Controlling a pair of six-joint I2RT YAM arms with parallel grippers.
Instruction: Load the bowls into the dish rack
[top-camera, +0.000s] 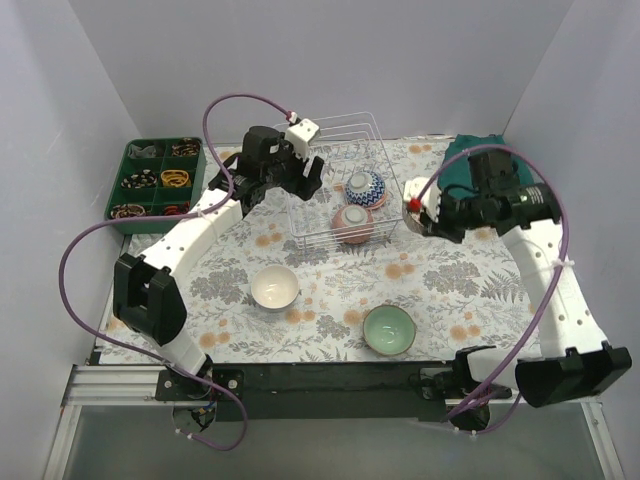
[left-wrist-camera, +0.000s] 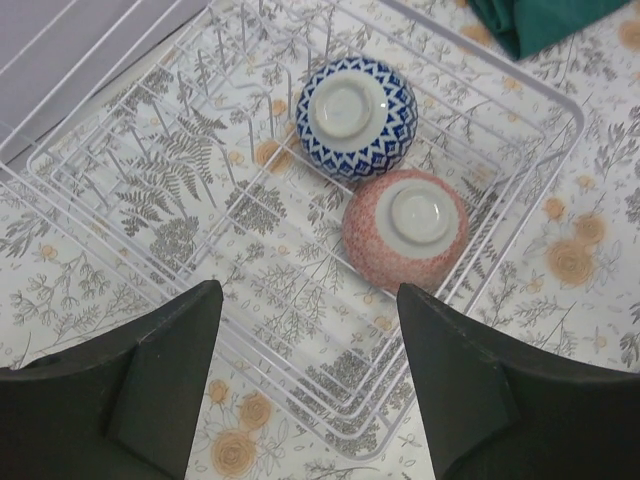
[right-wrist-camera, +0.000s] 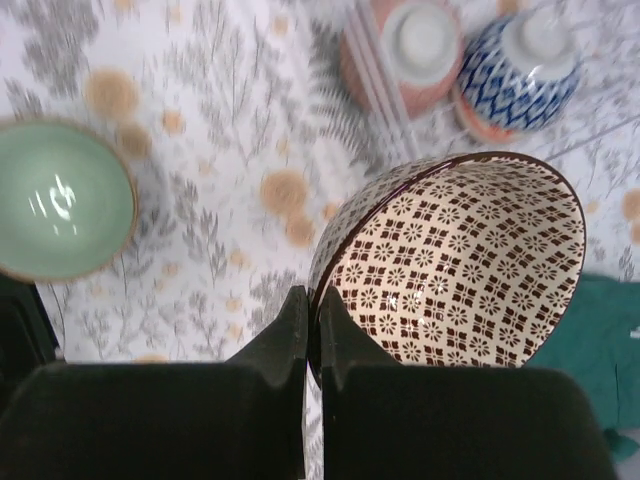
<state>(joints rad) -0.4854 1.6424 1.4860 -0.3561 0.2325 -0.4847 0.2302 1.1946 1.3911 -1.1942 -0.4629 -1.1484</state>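
The wire dish rack (top-camera: 300, 238) stands at the back middle. A blue-white patterned bowl (top-camera: 365, 187) and a red-white patterned bowl (top-camera: 353, 223) lie upside down in it; both show in the left wrist view (left-wrist-camera: 356, 115) (left-wrist-camera: 405, 228). An orange-red rim shows under the blue one (right-wrist-camera: 478, 120). My left gripper (top-camera: 285, 185) (left-wrist-camera: 308, 300) is open and empty above the rack's left part (left-wrist-camera: 570, 110). My right gripper (top-camera: 420, 215) (right-wrist-camera: 312, 300) is shut on the rim of the brown patterned bowl (right-wrist-camera: 470, 260), held in the air right of the rack. A white bowl (top-camera: 275, 288) and a mint green bowl (top-camera: 389, 329) (right-wrist-camera: 55, 200) sit upright on the cloth in front.
A green compartmented tray (top-camera: 155, 180) with small items stands at the back left. A dark green cloth (top-camera: 470, 165) (right-wrist-camera: 590, 340) lies at the back right. A floral cloth (top-camera: 450, 290) covers the table, and grey walls close in the sides and back.
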